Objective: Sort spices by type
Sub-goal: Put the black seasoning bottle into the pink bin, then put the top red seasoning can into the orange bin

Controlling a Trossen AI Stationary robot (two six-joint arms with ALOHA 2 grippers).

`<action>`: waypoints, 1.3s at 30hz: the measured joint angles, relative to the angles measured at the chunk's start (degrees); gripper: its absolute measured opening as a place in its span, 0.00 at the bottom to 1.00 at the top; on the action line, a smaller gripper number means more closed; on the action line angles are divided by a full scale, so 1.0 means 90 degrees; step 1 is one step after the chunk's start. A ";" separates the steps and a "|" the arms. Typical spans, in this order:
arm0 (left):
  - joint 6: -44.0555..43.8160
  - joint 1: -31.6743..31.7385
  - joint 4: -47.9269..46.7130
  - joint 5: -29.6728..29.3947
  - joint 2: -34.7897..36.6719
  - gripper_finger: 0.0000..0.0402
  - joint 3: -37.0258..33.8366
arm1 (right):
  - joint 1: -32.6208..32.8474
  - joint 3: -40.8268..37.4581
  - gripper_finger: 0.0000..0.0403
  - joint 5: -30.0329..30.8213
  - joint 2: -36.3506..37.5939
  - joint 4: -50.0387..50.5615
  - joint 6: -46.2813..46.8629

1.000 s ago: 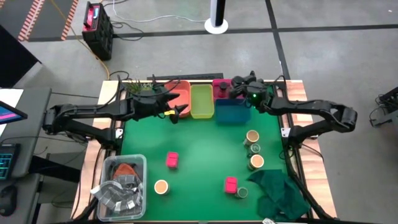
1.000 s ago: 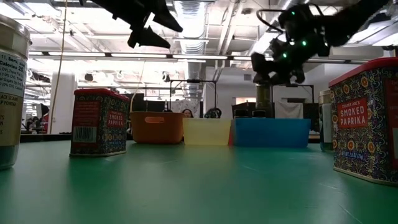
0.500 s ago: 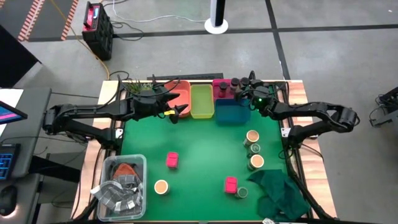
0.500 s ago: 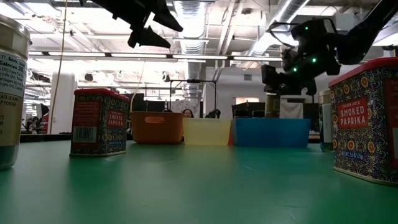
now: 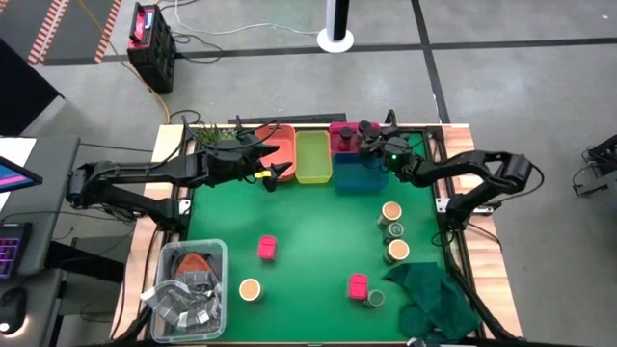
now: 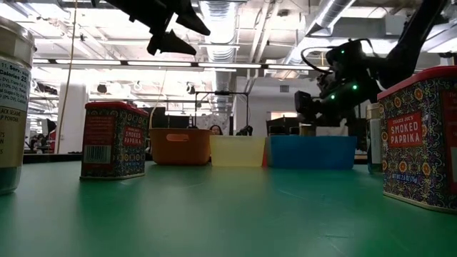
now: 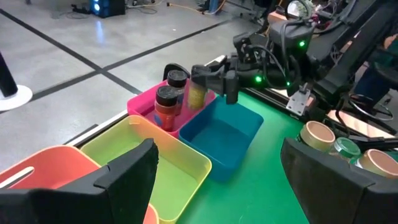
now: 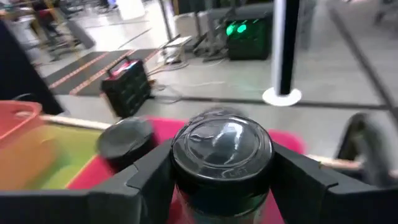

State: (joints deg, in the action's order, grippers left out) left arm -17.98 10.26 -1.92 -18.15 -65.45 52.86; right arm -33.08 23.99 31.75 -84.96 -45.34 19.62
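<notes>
My right gripper hangs over the far bins, where the pink bin meets the blue bin, opening around a dark-capped jar of yellowish spice. Two more dark-capped jars stand in the pink bin. My left gripper waits open in the air in front of the orange bin. Standing on the green table are two pink boxes, tan-topped jars and green-capped jars. My right gripper has the jar between its two fingers, which sit on the jar's upper body just under the dark cap. The fingers reach in level from the table's right side. The jar stands upright between them, down in the pink bin.
The yellow-green bin sits between the orange and pink bins on the far edge. A clear tub of odds and ends stands at the near left. A dark green cloth lies crumpled at the near right.
My right gripper, still around the jar, has come down lower over the bins. Its elbow has drawn in toward the table.
</notes>
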 joint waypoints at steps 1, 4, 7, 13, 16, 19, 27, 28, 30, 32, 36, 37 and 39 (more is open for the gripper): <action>-0.0004 -0.0002 -0.0002 0.0000 0.0000 0.81 0.0000 | 0.0006 0.0000 0.66 -0.0070 -0.0024 -0.0032 0.0084; 0.0018 -0.0002 -0.0002 0.0011 0.0000 0.81 0.0000 | -0.0010 0.0005 0.72 -0.0213 -0.0061 -0.0057 0.0222; 0.0027 -0.0002 -0.0026 0.0182 0.0000 0.81 0.0000 | -0.0012 0.0005 0.79 -0.0213 -0.0062 -0.0053 0.0218; 0.0033 0.0007 -0.0045 0.0553 0.0011 0.81 0.0000 | 0.0035 0.0005 0.91 -0.0214 0.0109 0.0012 0.0095; -0.0022 0.0031 -0.0100 0.0810 0.0194 0.81 0.0000 | 0.0120 0.0129 0.93 -0.0214 0.0539 0.0452 -0.0173; -0.0077 0.0036 -0.0365 0.1087 0.0471 0.81 0.0002 | 0.0189 0.0503 0.92 -0.0211 0.1101 0.1527 -0.0337; -0.1009 -0.0134 -0.2876 0.3632 0.0915 0.81 0.0001 | 0.1139 0.1993 0.91 -0.0483 0.1831 0.4391 -0.0509; -0.1192 -0.0225 -0.3208 0.3730 0.0892 0.81 0.0000 | 0.1352 0.2170 0.91 -0.0489 0.1811 0.4733 -0.0524; -0.1471 -0.0403 -0.3672 0.3764 0.0808 0.81 0.0000 | 0.1771 0.2517 0.91 -0.0441 0.1712 0.5273 -0.0518; -0.1814 -0.0559 -0.4118 0.3660 0.0775 0.81 0.0000 | 0.2186 0.2814 0.91 -0.0250 0.1608 0.5791 -0.0400; -0.2709 -0.0877 -0.4554 0.3497 0.0569 0.78 0.0002 | 0.2856 0.3472 0.91 0.0330 0.1372 0.6868 0.0182; -0.2886 -0.0973 -0.4583 0.3492 0.0519 0.77 0.0000 | 0.2979 0.3640 0.91 0.0388 0.1338 0.7089 0.0279; -0.3255 -0.1207 -0.4548 0.3467 0.0415 0.76 0.0002 | 0.3171 0.3943 0.91 0.0466 0.1245 0.7555 0.0409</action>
State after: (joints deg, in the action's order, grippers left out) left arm -47.28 -0.60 -42.85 13.05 -61.71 52.88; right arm -4.54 59.48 35.95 -73.75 22.65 23.30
